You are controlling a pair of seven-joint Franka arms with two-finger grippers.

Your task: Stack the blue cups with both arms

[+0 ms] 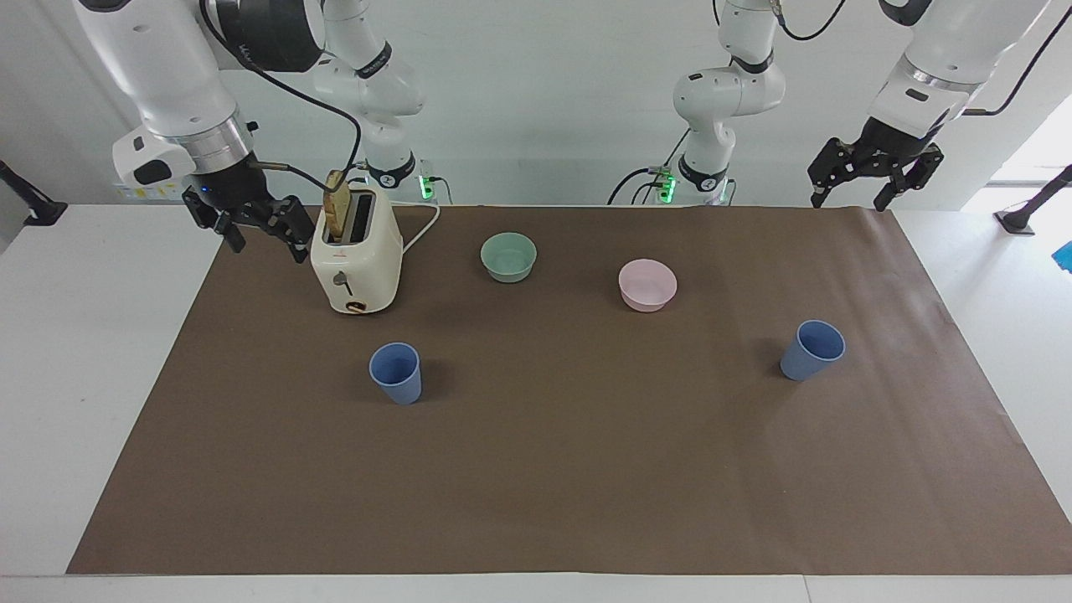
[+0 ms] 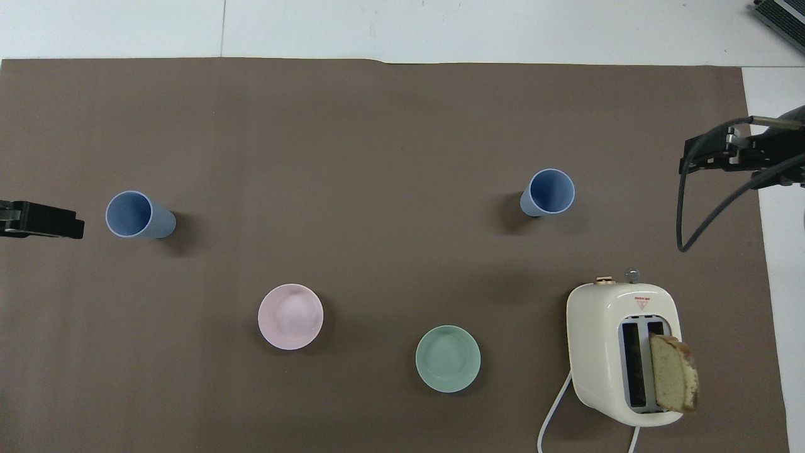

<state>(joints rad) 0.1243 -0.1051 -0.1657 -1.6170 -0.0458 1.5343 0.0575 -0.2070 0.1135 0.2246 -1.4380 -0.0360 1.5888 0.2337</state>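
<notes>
Two small matte periwinkle-blue plastic cups stand upright and well apart on the brown paper mat [image 1: 553,469]: in the overhead view, one blue cup [image 1: 396,373] sits at about 2 o'clock from the mat's middle, the other blue cup [image 1: 812,349] at about 9 o'clock. The shallow pink bowl [image 1: 647,285], the shallow mint-green bowl [image 1: 508,256] and the cream toaster [image 1: 356,260] holding a bread slice [image 1: 337,209] lie nearer the robots. The right gripper [image 1: 261,241] hangs beside the toaster with fingers apart, and the left gripper [image 1: 847,199] hangs over the mat's side edge, fingers likewise spread, both empty.

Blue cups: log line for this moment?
blue cups: apart, upright, unstacked | left gripper: open, raised | right gripper: open, beside toaster
</notes>
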